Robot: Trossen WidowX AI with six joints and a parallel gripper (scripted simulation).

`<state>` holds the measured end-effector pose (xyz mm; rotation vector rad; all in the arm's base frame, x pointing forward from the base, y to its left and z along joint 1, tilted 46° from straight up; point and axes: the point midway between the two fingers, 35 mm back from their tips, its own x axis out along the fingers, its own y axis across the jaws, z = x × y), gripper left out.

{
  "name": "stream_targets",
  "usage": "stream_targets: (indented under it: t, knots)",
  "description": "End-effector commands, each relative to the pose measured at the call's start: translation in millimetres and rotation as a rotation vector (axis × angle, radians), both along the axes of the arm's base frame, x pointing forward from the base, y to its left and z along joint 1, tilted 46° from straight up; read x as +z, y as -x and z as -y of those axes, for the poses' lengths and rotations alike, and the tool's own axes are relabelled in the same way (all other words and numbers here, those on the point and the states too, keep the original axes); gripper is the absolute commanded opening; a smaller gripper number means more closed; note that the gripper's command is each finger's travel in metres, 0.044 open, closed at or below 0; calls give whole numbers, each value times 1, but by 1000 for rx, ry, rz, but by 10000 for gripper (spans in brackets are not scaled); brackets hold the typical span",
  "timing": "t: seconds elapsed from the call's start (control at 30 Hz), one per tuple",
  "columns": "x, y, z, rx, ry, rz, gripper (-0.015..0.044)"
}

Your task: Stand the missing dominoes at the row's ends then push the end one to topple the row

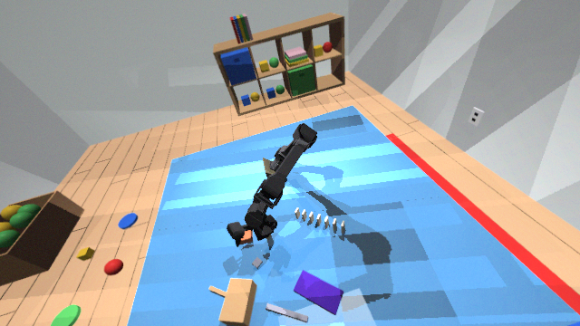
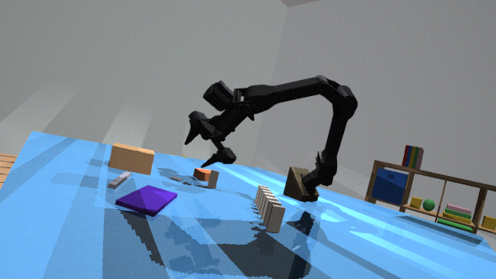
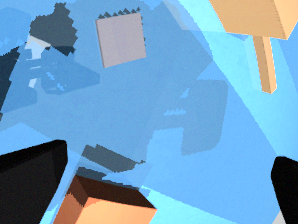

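Dominoes [image 1: 320,219] stand upright in a short, evenly spaced row on the blue mat [image 1: 408,254], well off to one side of the fingers and clear of them; in the exterior view the same row [image 2: 270,208] runs toward the camera, between the arm's base [image 2: 299,184] and the near edge of the mat. The gripper [image 2: 201,149] hangs above the mat with its fingers spread wide and nothing between them, tips pointing down. Just under the fingertips sits an orange block [image 2: 202,173], and beside it, a single pale domino [image 2: 213,179] appears to stand apart from the row. In the wrist view the two dark fingers frame the picture at its left and right edges, the orange block [image 3: 100,219] low between them, and a pale grey piece [image 3: 121,38] farther out on the mat; whether it stands or lies flat cannot be told from there. Beyond the fingers lie a wooden mallet [image 1: 236,299], a purple slab [image 1: 318,291] and a grey bar [image 1: 286,312], all well apart from the row.
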<state>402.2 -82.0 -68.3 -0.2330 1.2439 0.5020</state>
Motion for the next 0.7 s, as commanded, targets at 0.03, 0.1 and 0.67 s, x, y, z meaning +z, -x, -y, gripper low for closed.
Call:
stream_targets:
  t: [0.03, 0.1, 0.67]
  knots:
    - [48, 22, 2, 553, -371, -5, 440]
    - [55, 29, -2, 577, -428, -18, 440]
    - [62, 36, -5, 589, -480, -36, 440]
